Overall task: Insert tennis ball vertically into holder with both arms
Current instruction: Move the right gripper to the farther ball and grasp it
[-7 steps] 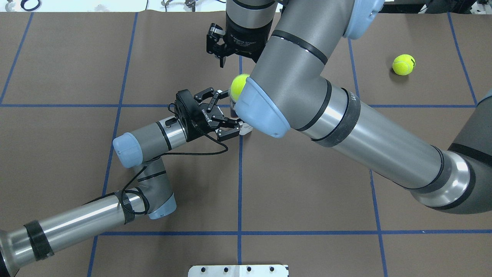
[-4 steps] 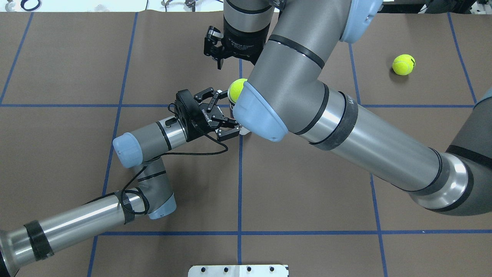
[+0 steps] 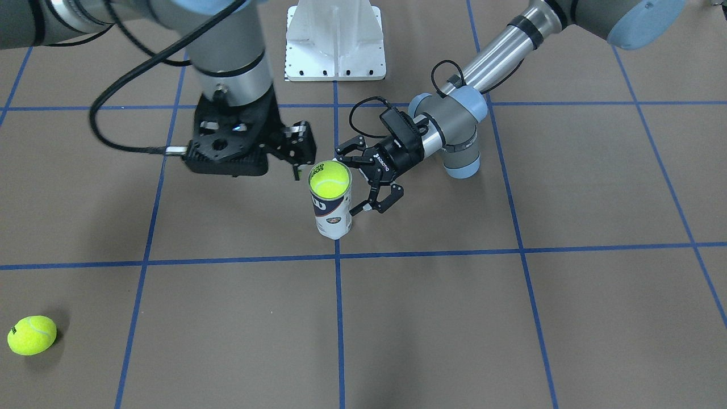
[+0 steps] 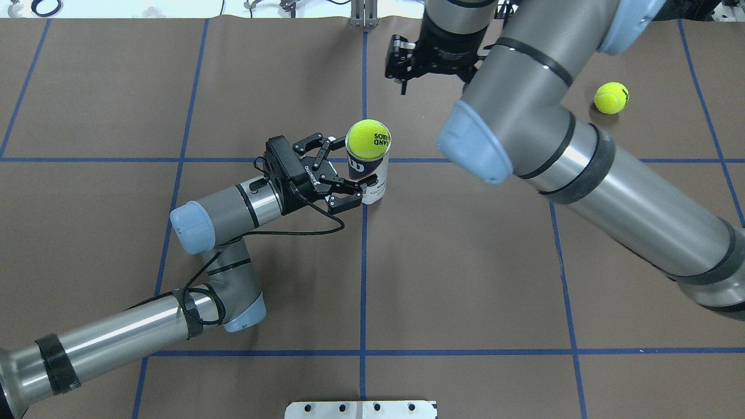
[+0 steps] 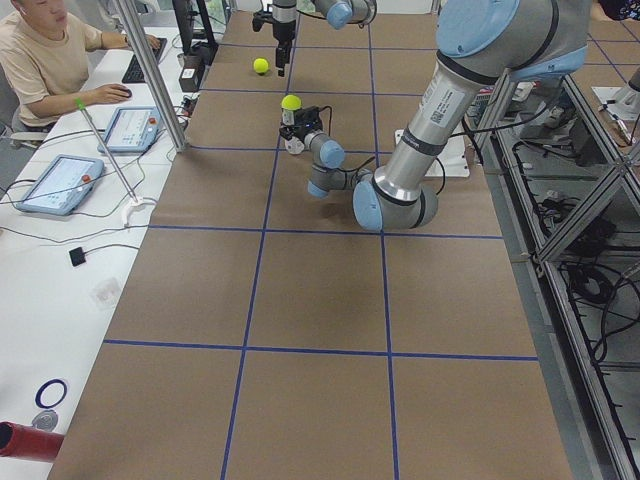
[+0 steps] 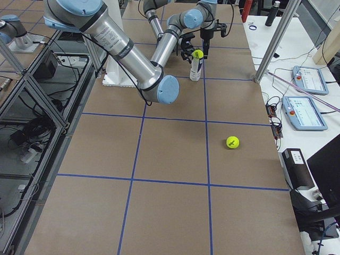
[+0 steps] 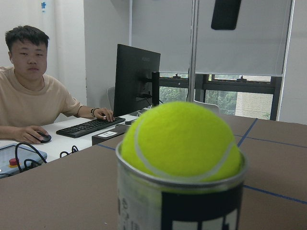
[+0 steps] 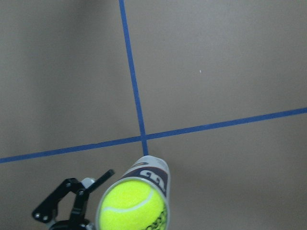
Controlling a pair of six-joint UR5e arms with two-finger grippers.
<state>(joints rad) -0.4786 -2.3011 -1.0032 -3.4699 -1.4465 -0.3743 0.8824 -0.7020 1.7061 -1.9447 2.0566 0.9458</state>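
The holder [image 4: 372, 177] stands upright on the brown table near a crossing of blue lines, also seen in the front view [image 3: 333, 213]. A yellow tennis ball [image 4: 368, 138] sits in its mouth, its upper half above the rim [image 7: 181, 139]. My left gripper [image 4: 348, 170] is open and level, with its fingers spread close around the holder's upper part; I cannot tell whether they touch it. My right gripper [image 4: 403, 81] hangs open and empty above the table, beyond the holder and to its right, and points down [image 3: 296, 167].
A second tennis ball [image 4: 611, 97] lies loose at the far right of the table [image 3: 32, 335]. A white metal base plate [image 3: 335, 40] sits at the robot's edge. A person [image 5: 40, 60] sits at a desk beyond the table's far side.
My right arm has swung right and away from above the holder, uncovering the ball in its mouth. The left arm and holder have not moved.
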